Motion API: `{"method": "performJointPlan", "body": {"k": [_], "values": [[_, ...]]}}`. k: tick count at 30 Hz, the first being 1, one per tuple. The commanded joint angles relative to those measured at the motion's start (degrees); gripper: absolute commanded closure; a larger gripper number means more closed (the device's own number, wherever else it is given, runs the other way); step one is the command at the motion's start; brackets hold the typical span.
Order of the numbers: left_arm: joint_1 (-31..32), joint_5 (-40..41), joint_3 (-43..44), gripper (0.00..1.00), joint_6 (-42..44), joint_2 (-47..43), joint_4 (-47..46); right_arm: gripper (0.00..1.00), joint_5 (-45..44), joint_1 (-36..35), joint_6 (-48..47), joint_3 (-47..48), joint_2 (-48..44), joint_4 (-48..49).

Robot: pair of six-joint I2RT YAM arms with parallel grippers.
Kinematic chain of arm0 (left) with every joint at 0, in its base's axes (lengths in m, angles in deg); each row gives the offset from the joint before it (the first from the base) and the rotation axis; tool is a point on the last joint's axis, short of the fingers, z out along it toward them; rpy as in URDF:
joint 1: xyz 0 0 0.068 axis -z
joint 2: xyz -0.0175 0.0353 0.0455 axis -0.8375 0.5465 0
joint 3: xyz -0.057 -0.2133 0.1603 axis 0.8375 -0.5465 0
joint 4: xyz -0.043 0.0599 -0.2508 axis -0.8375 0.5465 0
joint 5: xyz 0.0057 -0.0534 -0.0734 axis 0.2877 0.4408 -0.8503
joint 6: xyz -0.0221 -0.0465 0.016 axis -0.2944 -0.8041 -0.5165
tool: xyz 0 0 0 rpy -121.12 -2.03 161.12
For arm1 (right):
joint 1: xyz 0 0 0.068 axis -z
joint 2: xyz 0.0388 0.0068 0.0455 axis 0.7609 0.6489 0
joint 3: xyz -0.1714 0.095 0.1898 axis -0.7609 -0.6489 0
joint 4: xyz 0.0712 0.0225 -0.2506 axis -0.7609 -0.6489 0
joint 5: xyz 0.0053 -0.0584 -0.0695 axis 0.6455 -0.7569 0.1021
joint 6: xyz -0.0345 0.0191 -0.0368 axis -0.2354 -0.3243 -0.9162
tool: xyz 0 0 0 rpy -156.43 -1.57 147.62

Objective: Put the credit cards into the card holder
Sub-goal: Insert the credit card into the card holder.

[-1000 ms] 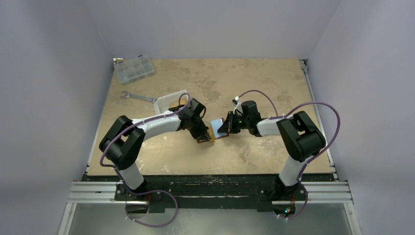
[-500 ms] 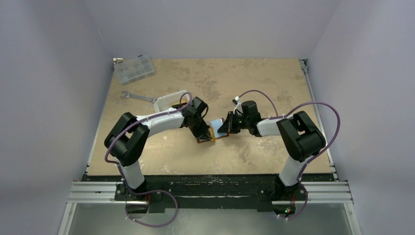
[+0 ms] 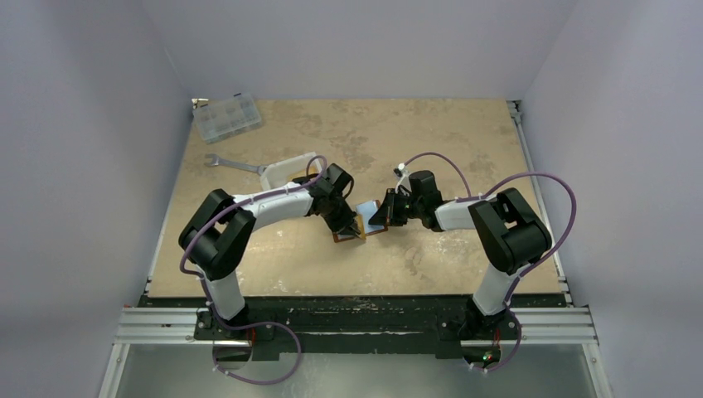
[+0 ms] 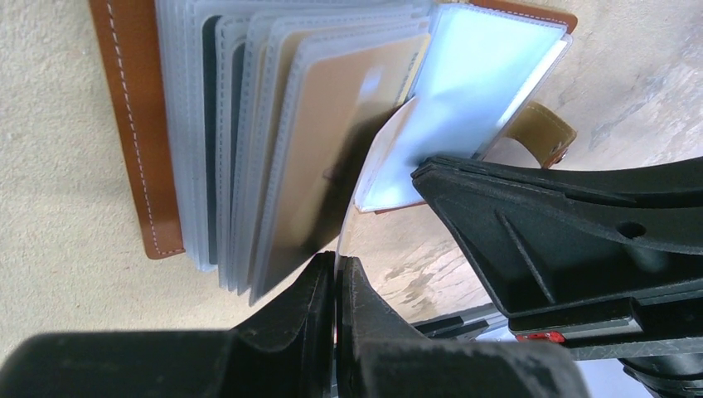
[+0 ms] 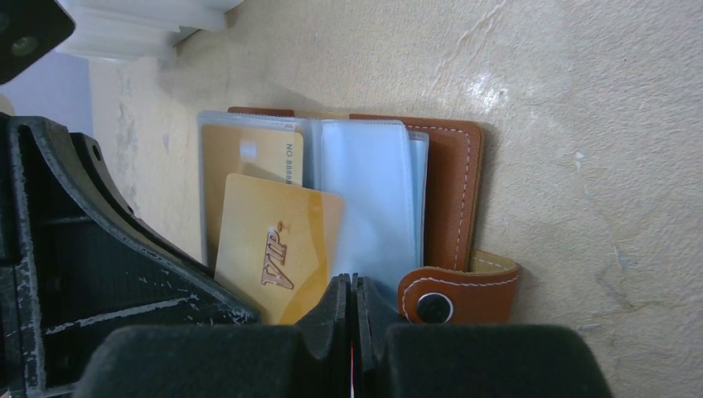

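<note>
Top external view shows me the left elbow [image 3: 217, 236] has crept toward 3 o'clock; mid-table [image 3: 431, 149], the left gripper [image 3: 355, 230] pinches the gold credit card at the card holder's [image 5: 452, 191] middle, and the right gripper [image 3: 375, 222] stays closed by the gold credit card [image 5: 278, 245], so I judge insertion unfinished.

This is looking like a robotics lab test cell: plain pale walls [image 3: 83, 124] are boxing in a worn tan surface [image 3: 373, 133]. A cabled left arm [image 3: 249, 211] and right arm [image 3: 497, 220] are sitting bolted to an aluminium rail [image 3: 356, 325], and a wrench [image 3: 235, 164] and a clear parts box [image 3: 226, 117] are lying nearby.
</note>
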Motion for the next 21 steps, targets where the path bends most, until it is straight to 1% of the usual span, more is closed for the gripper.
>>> {"method": "performJointPlan", "body": {"k": [1, 4, 10, 21], "values": [[-1.39, 3.73, -3.23, 1.0, 2.01, 0.39, -0.73, 1.0, -0.62, 0.35, -0.76, -1.25, 1.12, -1.33], [-2.19, 3.71, -5.87, 1.0, 1.36, -1.16, -4.05, 1.0, -0.62, 0.36, -0.76, -1.12, 1.36, -1.33], [-2.8, 3.87, -7.91, 1.0, 1.17, -1.77, -8.25, 1.0, -0.27, 0.37, -0.76, -0.9, 1.97, -1.25], [-2.87, 5.31, -8.92, 1.0, 1.73, -1.81, -11.17, 1.0, -0.31, 0.36, -1.08, -0.72, 2.0, -1.81]]}}
